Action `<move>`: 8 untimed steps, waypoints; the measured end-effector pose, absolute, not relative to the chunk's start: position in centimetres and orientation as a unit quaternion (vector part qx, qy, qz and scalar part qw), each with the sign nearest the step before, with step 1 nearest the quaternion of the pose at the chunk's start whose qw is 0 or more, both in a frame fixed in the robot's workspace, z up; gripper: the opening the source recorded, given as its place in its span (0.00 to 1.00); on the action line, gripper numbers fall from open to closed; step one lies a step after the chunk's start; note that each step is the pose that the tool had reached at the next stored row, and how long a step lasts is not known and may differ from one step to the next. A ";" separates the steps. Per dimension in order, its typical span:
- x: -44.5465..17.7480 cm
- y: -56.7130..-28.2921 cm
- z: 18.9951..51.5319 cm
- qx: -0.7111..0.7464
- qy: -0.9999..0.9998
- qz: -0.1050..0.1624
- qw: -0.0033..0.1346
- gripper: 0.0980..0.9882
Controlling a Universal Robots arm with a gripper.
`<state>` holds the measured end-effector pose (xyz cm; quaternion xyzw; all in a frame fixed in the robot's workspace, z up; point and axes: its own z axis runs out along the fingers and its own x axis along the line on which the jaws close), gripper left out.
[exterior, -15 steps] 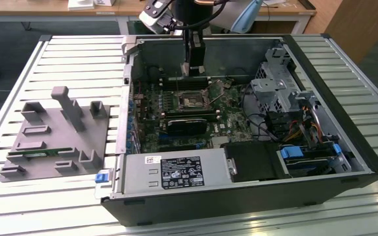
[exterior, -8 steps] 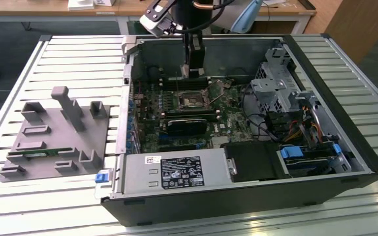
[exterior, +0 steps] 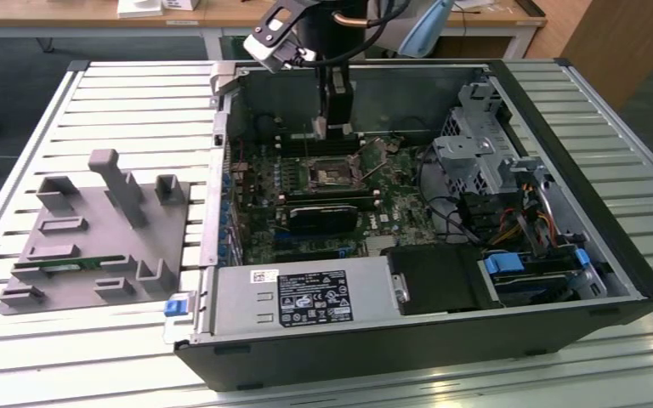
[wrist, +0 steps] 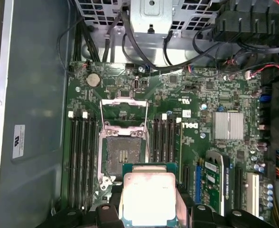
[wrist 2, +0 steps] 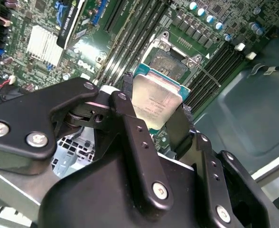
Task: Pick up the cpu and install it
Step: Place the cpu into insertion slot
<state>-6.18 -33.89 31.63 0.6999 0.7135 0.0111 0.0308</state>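
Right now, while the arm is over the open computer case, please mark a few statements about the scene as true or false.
1. The claw holds the cpu between its fingers. True.
2. The cpu already sits in the socket. False: the socket is empty, and the cpu is in the claw above the board.
3. The socket's retention frame is flipped open. True.
4. The grey fixture lies inside the computer case. False: it lies on the slatted table, on the exterior view's left of the case.
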 end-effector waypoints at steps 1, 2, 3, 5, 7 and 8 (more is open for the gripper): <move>-6.1 -33.8 31.4 0.700 0.713 0.011 0.031 0.48; -6.1 -33.8 31.2 0.700 0.713 0.011 0.031 0.48; -6.0 -33.8 31.1 0.700 0.713 0.011 0.031 0.48; -6.0 -33.8 30.7 0.700 0.713 0.011 0.031 0.48; -6.0 -33.8 30.4 0.702 0.712 0.011 0.031 0.48; -6.0 -33.8 30.3 0.705 0.709 0.011 0.031 0.48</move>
